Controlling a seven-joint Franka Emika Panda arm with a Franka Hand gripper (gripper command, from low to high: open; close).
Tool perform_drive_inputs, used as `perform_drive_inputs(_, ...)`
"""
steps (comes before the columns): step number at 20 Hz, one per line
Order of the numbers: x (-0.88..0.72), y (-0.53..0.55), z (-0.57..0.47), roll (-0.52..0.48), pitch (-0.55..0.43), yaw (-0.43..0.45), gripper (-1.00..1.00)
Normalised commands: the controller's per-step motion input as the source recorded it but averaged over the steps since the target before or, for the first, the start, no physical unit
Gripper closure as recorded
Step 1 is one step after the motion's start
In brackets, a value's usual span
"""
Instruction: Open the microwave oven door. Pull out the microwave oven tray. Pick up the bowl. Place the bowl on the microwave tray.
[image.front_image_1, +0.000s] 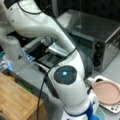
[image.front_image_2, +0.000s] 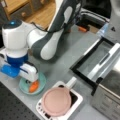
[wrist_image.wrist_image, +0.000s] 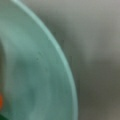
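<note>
The turquoise bowl (image.front_image_2: 40, 83) with an orange lump (image.front_image_2: 34, 86) sits on the grey table at a front view's lower left. My gripper (image.front_image_2: 30, 80) hangs right over the bowl's left half, its fingertips down at the bowl. The wrist view is filled on the left by the bowl (wrist_image.wrist_image: 37, 75), very close, and shows no fingers. The silver microwave oven (image.front_image_1: 105, 37) stands at the right in both front views. Its door (image.front_image_2: 86, 61) lies folded down, dark glass up. A pale bar (image.front_image_2: 105, 61) crosses it near the oven mouth; I cannot tell whether this is the tray.
A pink pan with a stubby handle lies on a white cooktop, just right of the bowl. A wooden cabinet (image.front_image_1: 15, 100) stands at a front view's lower left. My arm (image.front_image_1: 67, 82) blocks much of that view.
</note>
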Motion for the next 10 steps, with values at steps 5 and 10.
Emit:
perform_drive_inputs(5,0.14,-0.2,-0.05,0.254,-0.072,0.028,-1.0)
perform_drive_inputs(10,0.13,-0.18,-0.04,0.194,-0.056,-0.005,-1.0)
